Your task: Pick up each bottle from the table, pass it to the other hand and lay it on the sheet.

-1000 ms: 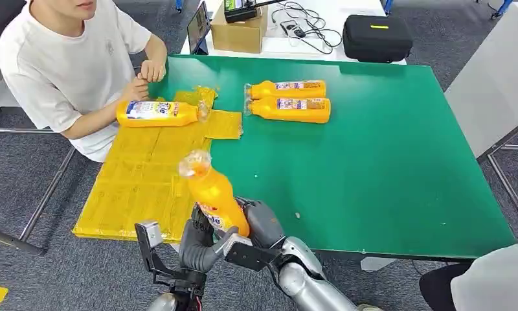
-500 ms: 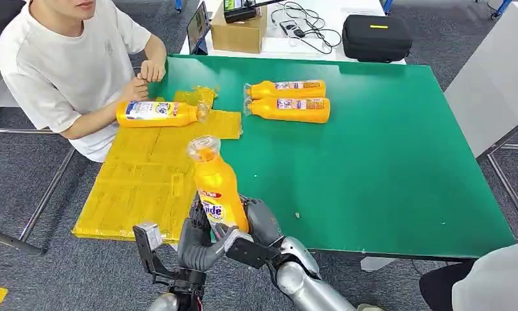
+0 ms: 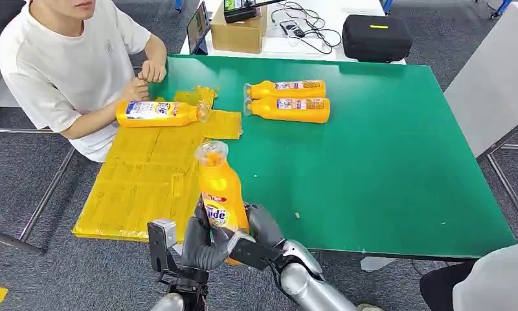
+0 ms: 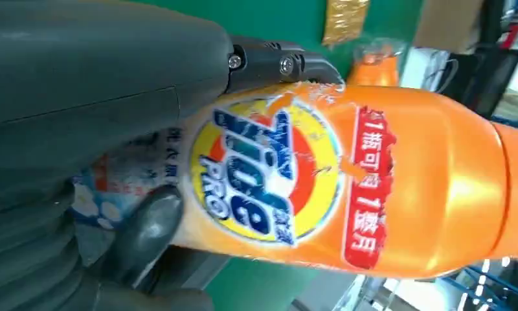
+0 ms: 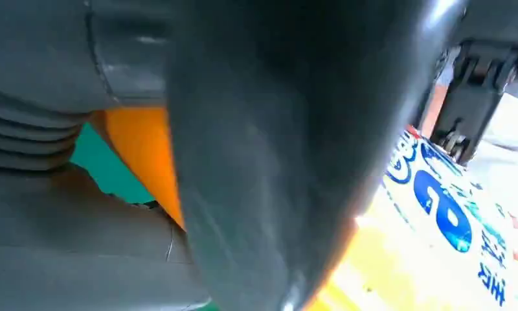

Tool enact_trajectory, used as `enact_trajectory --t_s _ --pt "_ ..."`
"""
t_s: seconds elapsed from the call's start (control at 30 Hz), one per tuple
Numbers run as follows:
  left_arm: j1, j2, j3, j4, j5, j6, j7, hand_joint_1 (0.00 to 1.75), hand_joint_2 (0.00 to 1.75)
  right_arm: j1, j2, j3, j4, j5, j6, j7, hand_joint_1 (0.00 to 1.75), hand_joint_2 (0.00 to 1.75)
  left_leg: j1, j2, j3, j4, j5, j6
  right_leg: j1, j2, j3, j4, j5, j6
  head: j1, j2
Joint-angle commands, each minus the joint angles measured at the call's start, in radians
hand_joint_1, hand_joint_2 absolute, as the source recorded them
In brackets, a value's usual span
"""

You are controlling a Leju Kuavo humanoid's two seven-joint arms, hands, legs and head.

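Fingers point(image 4: 146, 223) of the right hand wrap one orange bottle point(image 3: 221, 191), upright at the near table point(image 3: 386, 168) edge, beside the yellow sheet point(image 3: 140, 181).
Left hand point(image 3: 201, 240) is open and right hand point(image 3: 259, 230) grips its base; label reads "Tide PRO", red Chinese strip. One bottle lies on sheet, two on table.

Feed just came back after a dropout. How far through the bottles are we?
One bottle already lies on the yellow sheet. A second, the held bottle, stands upright over the table's near edge, gripped by the right hand, apparently mid-handover. Two bottles remain on the green table.
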Motion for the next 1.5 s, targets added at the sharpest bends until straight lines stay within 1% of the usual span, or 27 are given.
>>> enact_trajectory --t_s 0.03,0.07,0.13,0.23,0.27,0.33,0.47,0.53,0.57,0.63,0.67,0.7,0.73,0.77,0.83,0.87,0.9,0.93,0.97,1.07,1.13,1.2,1.23,1.3,1.33,1.47,1.5 --pt "-0.053 0.016 -0.029 0.084 0.028 0.005 0.021 0.00 1.75 -0.032 -0.013 0.058 0.104 -0.001 0.004 -0.016 1.71 0.00 0.000 -0.001 0.004 -0.001 -0.001 0.000 0.000 -0.001 0.004 -0.001 -0.001 -0.001 0.000 0.000" --pt "-0.053 0.017 -0.030 0.083 0.031 0.008 0.021 0.00 1.75 -0.033 -0.012 0.058 0.108 0.000 0.003 -0.016 1.55 0.00 0.000 -0.001 0.006 -0.001 -0.002 -0.001 0.001 -0.002 0.007 -0.002 -0.002 -0.002 0.000 0.000" --pt "-0.053 0.019 -0.032 0.085 0.056 0.009 0.041 0.00 1.75 -0.032 -0.013 0.060 0.109 0.000 0.006 -0.026 1.75 0.00 0.000 0.000 0.004 -0.001 -0.001 0.000 0.000 -0.001 0.004 -0.001 -0.001 -0.001 0.000 0.000" --pt "-0.049 0.024 -0.020 0.095 0.127 0.020 0.077 0.00 1.75 -0.032 -0.015 0.075 0.100 0.062 -0.087 -0.070 1.75 0.00 0.000 -0.001 0.003 -0.001 0.000 0.000 0.000 -0.001 0.003 -0.001 -0.001 -0.001 0.000 0.000" --pt "-0.050 0.027 -0.018 0.090 0.156 0.013 0.082 0.00 1.75 -0.033 -0.013 0.077 0.098 0.086 -0.133 -0.076 1.75 0.00 0.000 0.000 0.006 -0.002 -0.002 -0.001 0.001 -0.001 0.006 -0.002 -0.002 -0.002 0.000 0.000" --pt "-0.053 0.028 -0.017 0.087 0.160 0.013 0.083 0.00 1.75 -0.033 -0.012 0.077 0.094 0.089 -0.143 -0.080 1.75 0.00 0.000 0.000 0.003 -0.001 -0.001 0.000 0.000 0.000 0.003 -0.001 -0.001 -0.001 0.000 0.000" --pt "-0.054 0.029 -0.020 0.082 0.164 0.013 0.084 0.00 1.75 -0.033 -0.012 0.077 0.094 0.093 -0.152 -0.081 1.75 0.00 0.001 0.001 0.006 -0.001 -0.002 -0.001 0.001 0.000 0.006 -0.001 -0.002 -0.002 0.000 0.000" --pt "-0.059 0.033 -0.028 0.080 0.172 0.017 0.087 0.00 1.75 -0.033 -0.012 0.080 0.094 0.119 -0.200 -0.090 1.75 0.00 0.000 0.000 0.003 -0.001 -0.001 -0.001 0.000 -0.001 0.003 -0.001 -0.001 -0.001 0.000 0.000" --pt "-0.059 0.033 -0.028 0.080 0.172 0.017 0.087 0.00 1.75 -0.033 -0.012 0.080 0.094 0.119 -0.200 -0.090 1.75 0.00 0.000 0.001 0.006 -0.001 -0.002 -0.001 0.001 -0.001 0.006 -0.001 -0.002 -0.002 0.000 0.000" --pt "-0.078 0.032 -0.043 0.094 0.155 0.050 0.076 0.00 1.75 -0.046 -0.016 0.096 0.112 0.139 -0.206 -0.076 1.75 0.00 0.000 0.000 0.003 -0.001 -0.001 -0.001 0.000 -0.001 0.004 -0.001 -0.001 -0.001 0.000 0.000" --pt "-0.085 0.031 -0.046 0.102 0.153 0.053 0.075 0.00 1.75 -0.049 -0.016 0.097 0.118 0.141 -0.207 -0.074 1.75 0.00 0.000 0.000 0.006 -0.001 -0.002 -0.001 0.001 -0.001 0.007 -0.001 -0.002 -0.002 0.000 0.000" --pt "-0.093 0.030 -0.051 0.111 0.151 0.055 0.075 0.05 1.75 -0.054 -0.017 0.101 0.125 0.148 -0.211 -0.076 1.75 0.00 0.000 0.000 0.005 -0.001 -0.001 -0.001 0.001 -0.001 0.005 -0.001 -0.002 -0.002 0.000 0.000" --pt "-0.102 0.034 -0.058 0.123 0.140 0.058 0.074 1.52 1.75 -0.064 -0.019 0.110 0.136 0.167 -0.217 -0.065 1.75 0.00 0.000 -0.001 0.003 -0.001 -0.001 0.000 0.000 -0.001 0.004 -0.001 -0.001 -0.001 0.000 0.000" --pt "-0.107 0.037 -0.065 0.132 0.124 0.063 0.073 1.75 1.75 -0.071 -0.021 0.117 0.143 0.185 -0.229 -0.054 1.75 0.00 0.000 0.000 0.006 -0.001 -0.001 -0.001 0.001 -0.001 0.006 -0.001 -0.002 -0.002 0.000 0.000" --pt "-0.117 0.037 -0.074 0.164 0.078 0.082 0.082 1.75 1.75 -0.094 -0.029 0.139 0.168 0.265 -0.278 0.000 1.75 0.00 0.000 -0.001 0.003 -0.001 0.000 0.000 0.000 -0.001 0.003 -0.001 -0.001 -0.001 0.000 0.000" --pt "-0.118 0.036 -0.072 0.169 0.073 0.083 0.080 1.75 1.75 -0.099 -0.031 0.141 0.172 0.278 -0.288 0.005 1.75 0.00 0.000 -0.001 0.006 -0.001 -0.001 -0.001 0.001 -0.002 0.006 -0.001 -0.001 -0.002 0.000 0.000" --pt "-0.118 0.032 -0.066 0.174 0.067 0.085 0.078 1.75 1.75 -0.106 -0.031 0.141 0.179 0.303 -0.310 0.017 1.38 0.00 0.000 0.000 0.004 -0.001 -0.001 -0.001 0.000 -0.001 0.005 -0.001 -0.001 -0.001 0.000 0.000" --pt "-0.117 0.030 -0.062 0.172 0.065 0.083 0.076 1.75 1.75 -0.108 -0.028 0.136 0.182 0.314 -0.332 0.022 0.23 0.00 0.000 0.000 0.007 -0.002 -0.001 -0.001 0.001 -0.001 0.007 -0.002 -0.002 -0.002 0.000 0.000" --pt "-0.115 0.027 -0.057 0.166 0.072 0.081 0.075 1.75 1.75 -0.109 -0.026 0.131 0.182 0.314 -0.337 0.024 0.00 0.00 0.000 -0.001 0.005 -0.002 -0.001 -0.001 0.001 -0.002 0.006 -0.002 -0.001 -0.002 0.000 0.000" --pt "-0.112 0.030 -0.057 0.138 0.057 0.080 0.067 1.75 1.75 -0.098 -0.010 0.102 0.175 0.292 -0.336 0.017 0.00 0.00 0.000 0.000 0.004 -0.001 -0.001 0.000 0.000 -0.001 0.005 -0.001 -0.001 -0.001 0.000 0.000" --pt "-0.109 0.030 -0.048 0.126 0.011 0.111 0.020 1.75 1.75 -0.055 0.001 0.030 0.145 0.168 -0.255 -0.046 0.00 0.00 0.000 0.000 0.006 -0.001 -0.002 -0.001 0.001 -0.001 0.007 -0.001 -0.002 -0.002 0.000 0.000" --pt "-0.108 0.029 -0.030 0.116 -0.011 0.135 -0.003 1.75 1.75 -0.032 0.000 0.012 0.130 0.159 -0.289 -0.062 0.00 0.00 0.000 -0.001 0.004 -0.001 -0.001 0.000 0.000 -0.002 0.004 -0.001 -0.001 -0.001 0.000 0.000" --pt "-0.111 0.030 -0.028 0.114 -0.010 0.134 -0.003 1.75 1.75 -0.030 -0.001 0.012 0.130 0.158 -0.291 -0.063 0.00 0.00 0.001 -0.001 0.007 -0.001 -0.002 -0.001 0.001 -0.002 0.007 -0.001 -0.003 -0.002 0.000 0.000" --pt "-0.110 0.032 -0.019 0.107 -0.014 0.138 -0.006 1.75 1.75 -0.020 0.000 -0.001 0.120 0.141 -0.290 -0.073 0.00 0.00 0.000 -0.001 0.003 -0.001 0.000 0.000 0.000 -0.002 0.003 -0.001 -0.001 -0.001 0.000 0.000" --pt "-0.088 0.012 0.007 0.086 -0.033 0.148 -0.022 1.75 1.75 -0.006 0.003 -0.022 0.110 0.120 -0.294 -0.086 0.00 0.00 0.001 -0.001 0.006 -0.001 -0.002 -0.001 0.001 -0.003 0.007 -0.001 -0.002 -0.002 0.000 0.000" --pt "-0.100 0.017 0.039 0.063 -0.114 0.169 -0.015 1.75 1.75 0.008 0.003 -0.040 0.098 0.143 -0.333 -0.091 0.00 0.00 0.000 -0.001 0.003 0.000 -0.001 -0.001 0.001 -0.001 0.003 0.000 -0.001 -0.001 0.000 0.000" --pt "-0.117 0.022 0.050 0.078 -0.155 0.187 -0.011 1.75 1.75 0.010 0.000 -0.039 0.091 0.161 -0.342 -0.086 0.00 0.00 0.001 0.000 0.005 0.000 -0.002 -0.001 0.001 -0.001 0.006 0.000 -0.002 -0.002 0.000 0.000"
